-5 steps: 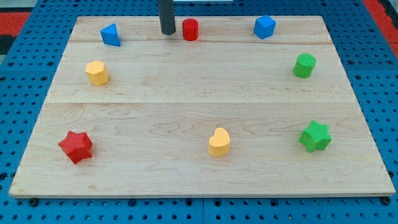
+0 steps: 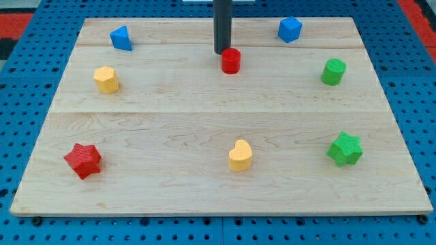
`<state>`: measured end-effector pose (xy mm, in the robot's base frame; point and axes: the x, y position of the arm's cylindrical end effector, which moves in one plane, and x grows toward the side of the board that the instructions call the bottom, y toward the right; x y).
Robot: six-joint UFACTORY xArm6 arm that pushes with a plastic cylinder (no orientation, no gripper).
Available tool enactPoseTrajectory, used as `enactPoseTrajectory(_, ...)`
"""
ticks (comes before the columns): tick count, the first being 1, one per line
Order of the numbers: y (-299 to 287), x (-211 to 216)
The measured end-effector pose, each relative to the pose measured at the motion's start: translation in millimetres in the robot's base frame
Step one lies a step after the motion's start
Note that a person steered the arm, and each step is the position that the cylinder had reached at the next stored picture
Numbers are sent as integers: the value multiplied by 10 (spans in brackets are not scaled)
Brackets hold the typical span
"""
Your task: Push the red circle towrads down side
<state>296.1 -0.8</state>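
The red circle [image 2: 231, 60] is a small red cylinder standing on the wooden board [image 2: 204, 122], near the view's top centre. My tip [image 2: 222, 52] is the lower end of a dark rod coming down from the view's top. It sits just up and left of the red circle, touching or almost touching it.
A blue triangular block [image 2: 121, 38] at top left, a blue cube [image 2: 289, 29] at top right. A yellow hexagon [image 2: 106, 79] at left, a green cylinder [image 2: 334, 71] at right. A red star [image 2: 83, 160] at bottom left, a yellow heart [image 2: 240, 155] at bottom centre, a green star [image 2: 345, 149] at bottom right.
My tip has moved right and down from the red circle's left side to its upper left. The red circle has slid down and right, away from the top edge.
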Motion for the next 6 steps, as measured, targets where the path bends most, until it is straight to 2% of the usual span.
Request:
enactPoseTrajectory(3, 641, 553)
enactPoseTrajectory(4, 741, 480)
enactPoseTrajectory(5, 1033, 208)
enactPoseTrajectory(6, 1586, 174)
